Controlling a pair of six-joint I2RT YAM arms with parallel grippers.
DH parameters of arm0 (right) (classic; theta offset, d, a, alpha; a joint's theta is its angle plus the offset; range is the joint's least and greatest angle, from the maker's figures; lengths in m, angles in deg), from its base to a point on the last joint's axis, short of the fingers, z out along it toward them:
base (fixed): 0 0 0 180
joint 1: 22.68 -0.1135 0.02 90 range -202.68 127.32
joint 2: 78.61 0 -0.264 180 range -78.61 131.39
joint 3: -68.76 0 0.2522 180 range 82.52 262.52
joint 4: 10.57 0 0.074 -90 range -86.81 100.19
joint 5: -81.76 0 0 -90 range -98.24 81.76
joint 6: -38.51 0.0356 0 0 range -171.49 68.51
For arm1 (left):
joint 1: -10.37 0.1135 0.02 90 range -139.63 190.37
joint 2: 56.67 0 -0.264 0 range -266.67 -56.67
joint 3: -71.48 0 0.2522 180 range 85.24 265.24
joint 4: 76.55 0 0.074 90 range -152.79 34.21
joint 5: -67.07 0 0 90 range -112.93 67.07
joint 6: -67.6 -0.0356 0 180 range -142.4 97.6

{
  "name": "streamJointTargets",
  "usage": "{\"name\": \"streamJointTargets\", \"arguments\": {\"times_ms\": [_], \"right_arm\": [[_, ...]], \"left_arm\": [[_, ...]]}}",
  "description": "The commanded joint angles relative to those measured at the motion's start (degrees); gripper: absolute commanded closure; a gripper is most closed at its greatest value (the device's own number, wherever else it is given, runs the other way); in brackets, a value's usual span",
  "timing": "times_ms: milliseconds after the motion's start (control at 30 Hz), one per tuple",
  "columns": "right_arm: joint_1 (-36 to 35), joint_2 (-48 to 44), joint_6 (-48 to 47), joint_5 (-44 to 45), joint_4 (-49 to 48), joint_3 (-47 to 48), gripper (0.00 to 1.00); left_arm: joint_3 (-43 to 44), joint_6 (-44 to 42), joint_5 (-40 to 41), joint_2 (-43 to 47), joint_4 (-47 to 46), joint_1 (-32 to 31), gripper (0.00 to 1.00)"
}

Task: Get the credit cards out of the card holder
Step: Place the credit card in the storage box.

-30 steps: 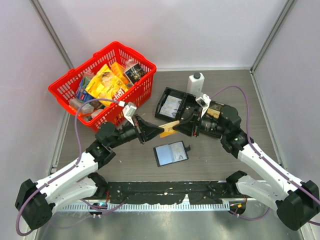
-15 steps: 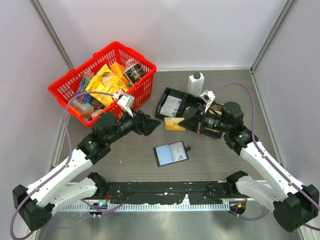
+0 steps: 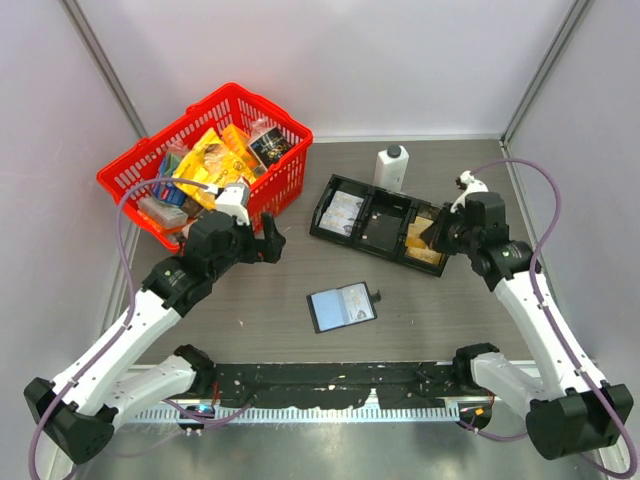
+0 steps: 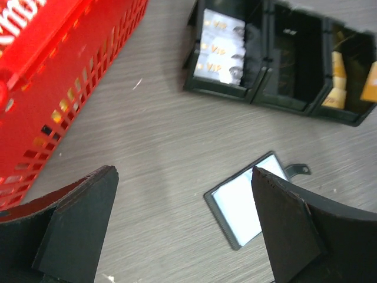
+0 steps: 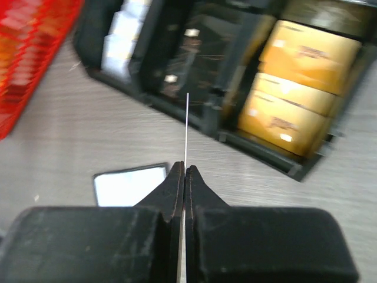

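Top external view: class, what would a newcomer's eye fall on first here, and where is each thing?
The red basket, crammed with bright packets, sits far left. At the centre a long black tray lies beyond an open card holder. The right gripper is shut on a credit card, seen edge-on, at the tray's right end.

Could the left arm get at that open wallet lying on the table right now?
Probably yes. The left gripper is open and empty, and the wallet lies flat on bare table in front of it with nothing between. The right gripper is off over the tray, shut on a card.
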Motion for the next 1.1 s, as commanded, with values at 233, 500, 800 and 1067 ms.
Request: {"name": "streamJointTargets", "arguments": {"times_ms": [233, 500, 800, 1067], "right_arm": [[11.0, 11.3, -1.3, 4.3, -1.5, 2.3, 0.99], [11.1, 20.0, 0.3, -2.9, -10.8, 1.4, 0.97], [11.7, 26.6, 0.8, -4.9, -12.7, 0.3, 0.86], [13.7, 20.4, 1.2, 4.3, -4.4, 2.4, 0.57]], "left_arm": [[-2.2, -1.6, -0.1, 0.9, 4.4, 1.0, 0.0], [-2.4, -1.8, -1.6, 0.6, 4.1, 0.9, 0.0], [-1.9, -2.1, -4.4, -1.3, 4.5, 1.3, 0.0], [-1.2, -0.8, -5.5, -2.3, 4.9, 1.1, 0.05]]}}
